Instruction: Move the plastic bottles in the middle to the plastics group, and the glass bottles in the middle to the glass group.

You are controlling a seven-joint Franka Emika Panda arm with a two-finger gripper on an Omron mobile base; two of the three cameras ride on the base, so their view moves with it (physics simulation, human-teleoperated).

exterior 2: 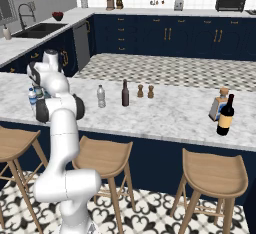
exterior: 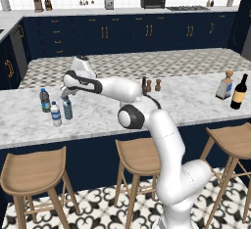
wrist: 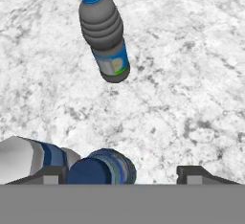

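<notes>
My gripper (exterior: 66, 96) hangs open over the left end of the counter, straight above the blue-tinted bottle (exterior: 67, 108). In the hand view that bottle's blue cap (wrist: 98, 171) stands upright between the spread fingertips (wrist: 194, 173), closer to the left one. Beside it stand the plastics group: the dark bottle with blue cap (exterior: 45, 100) (wrist: 105, 36) and the clear white-capped bottle (exterior: 56, 114) (wrist: 26, 158). The clear greyish bottle (exterior 2: 101, 96) and the dark brown glass bottle (exterior 2: 125, 93) remain mid-counter. At the right end stand the square corked bottle (exterior 2: 218, 104) and the black wine bottle (exterior 2: 225, 115).
Two tiny brown shakers (exterior 2: 140, 91) stand just right of the brown bottle. Wooden stools (exterior: 139, 157) line the counter's near side. Bare marble (exterior 2: 175, 110) stretches between the middle bottles and the glass group.
</notes>
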